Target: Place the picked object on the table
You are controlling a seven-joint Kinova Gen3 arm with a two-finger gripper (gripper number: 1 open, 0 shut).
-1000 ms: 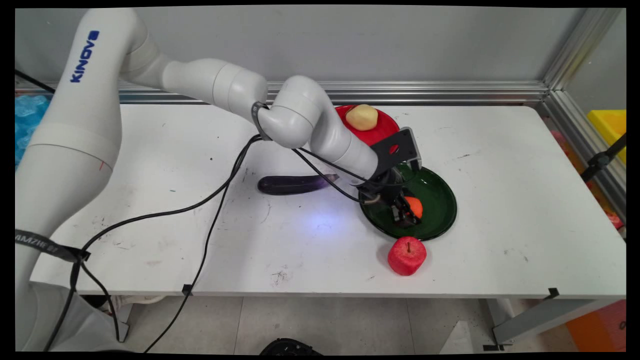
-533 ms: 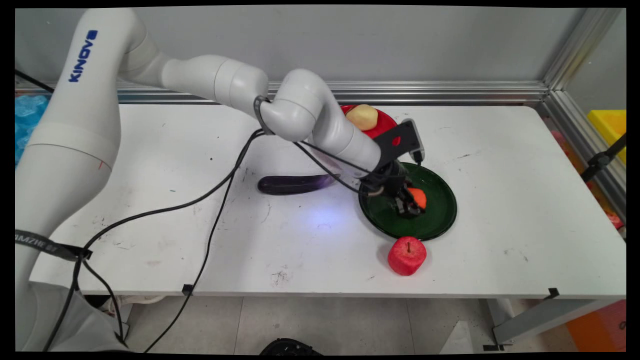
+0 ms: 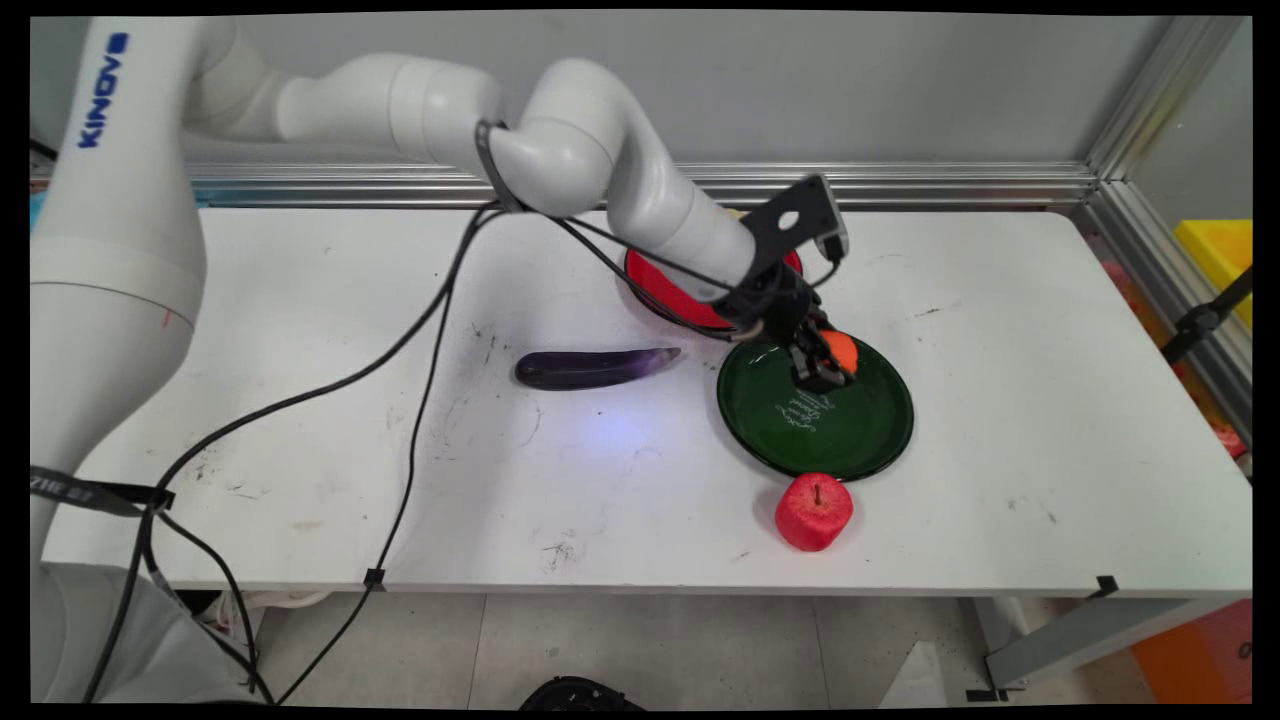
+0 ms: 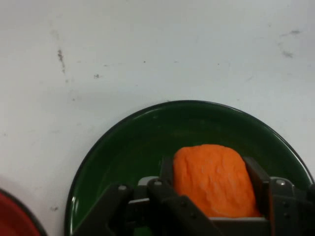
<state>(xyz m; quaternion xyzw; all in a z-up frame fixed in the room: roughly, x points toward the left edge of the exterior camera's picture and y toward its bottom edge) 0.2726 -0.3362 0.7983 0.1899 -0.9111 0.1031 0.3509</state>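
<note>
Above glossy round green plate [image 3: 870, 420], tool [image 3: 822, 366] clamping rough, blocky orange lump [image 4: 214, 179], off its surface.

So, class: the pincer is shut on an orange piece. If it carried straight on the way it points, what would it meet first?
Probably the green plate: the pincer, holding the orange piece, points down at it, though depth is unclear.

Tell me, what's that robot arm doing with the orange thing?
The white arm's end effector is shut on an orange piece of food, holding it just above the far side of the green plate. A red apple sits on the table by the plate's near rim, a purple eggplant lies to the left, and a red plate is partly hidden behind the arm.
</note>
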